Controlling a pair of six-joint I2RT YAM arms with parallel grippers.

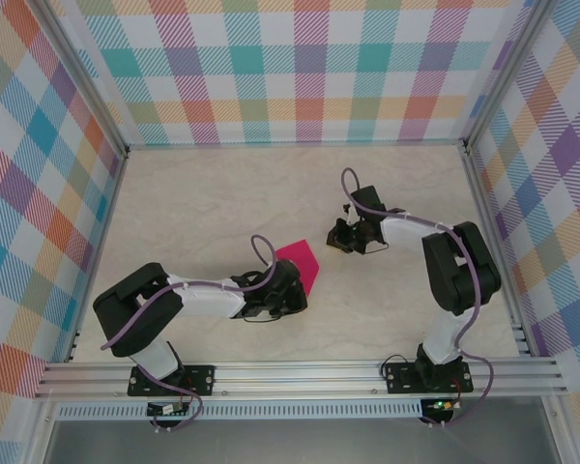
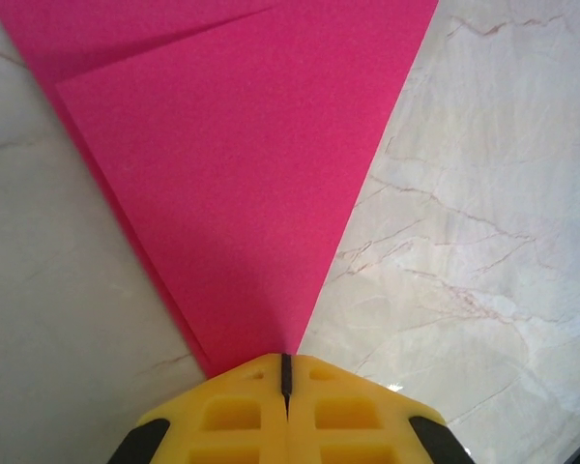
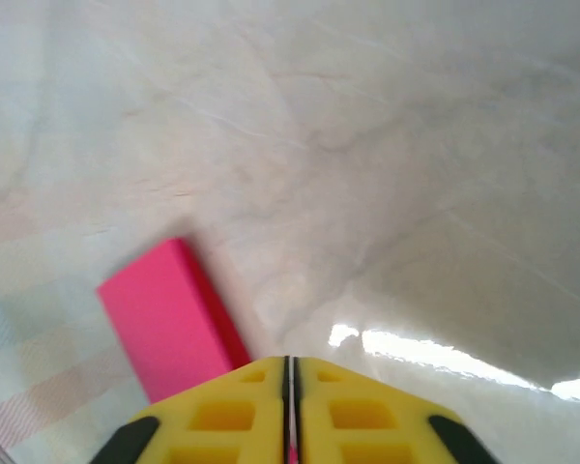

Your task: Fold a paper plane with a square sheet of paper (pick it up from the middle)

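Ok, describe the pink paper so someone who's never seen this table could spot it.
Find the pale marble table inside the checked walls, then look near its middle. The pink paper lies there, partly folded to a point that the left fingers pinch shut. It is the only magenta thing on that pale surface.

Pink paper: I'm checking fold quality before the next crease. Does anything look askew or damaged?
Slightly askew: in the left wrist view the pink paper has its top layer set in from the layer beneath along the left edge, leaving a thin strip showing. No tears or crumpling visible.
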